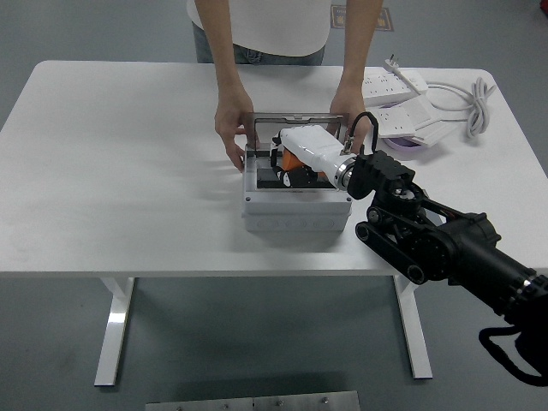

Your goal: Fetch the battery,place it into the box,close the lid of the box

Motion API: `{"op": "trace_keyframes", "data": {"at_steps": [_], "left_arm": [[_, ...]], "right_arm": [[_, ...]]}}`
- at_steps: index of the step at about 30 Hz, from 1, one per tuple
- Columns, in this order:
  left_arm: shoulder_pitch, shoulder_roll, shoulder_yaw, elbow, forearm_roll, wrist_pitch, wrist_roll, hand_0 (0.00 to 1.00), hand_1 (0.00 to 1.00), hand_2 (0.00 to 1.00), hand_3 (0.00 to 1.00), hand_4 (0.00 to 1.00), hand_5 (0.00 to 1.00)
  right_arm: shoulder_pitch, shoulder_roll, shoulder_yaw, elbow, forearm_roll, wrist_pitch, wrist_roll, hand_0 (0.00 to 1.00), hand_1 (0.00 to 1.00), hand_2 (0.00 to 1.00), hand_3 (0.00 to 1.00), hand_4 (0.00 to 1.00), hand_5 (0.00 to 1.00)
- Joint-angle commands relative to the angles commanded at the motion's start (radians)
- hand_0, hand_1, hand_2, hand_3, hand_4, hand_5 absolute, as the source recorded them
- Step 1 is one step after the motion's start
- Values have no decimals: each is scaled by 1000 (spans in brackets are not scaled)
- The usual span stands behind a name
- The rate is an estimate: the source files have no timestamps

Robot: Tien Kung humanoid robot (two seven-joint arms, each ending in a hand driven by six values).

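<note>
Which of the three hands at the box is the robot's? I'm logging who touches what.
The white robot hand reaching into the box from the right; the other two, gripping the box's far corners, are the person's.

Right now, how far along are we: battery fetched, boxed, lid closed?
Fetched, it seems: the right hand is down in the open grey box, with something orange, probably the battery, under its fingers. It has not let go yet. The lid stands raised, with a person's hands at both its sides. Left to do: let go, withdraw the hand and close the lid.
</note>
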Motion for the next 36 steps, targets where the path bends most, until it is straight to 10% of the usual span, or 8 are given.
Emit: {"op": "trace_keyframes", "data": {"at_steps": [6,7,36], "left_arm": [[2,0,-2,-1,2,-1,0,632,698,573,541,500,2],[2,-1,-2,-1,2,-1,0,632,698,573,541,500,2],[-1,-2,-9,-3,12,-8,0,632,698,573,541,500,2]], "right_arm": [[-5,4,-6,-3,12,-4,1,181,275,368,471,399,17],[-5,4,-7,-3,14,-5,1,302,370,472,580,560,4],[-2,5,-13,-12,60,-17,19,266,363,466,576,633,112]]}}
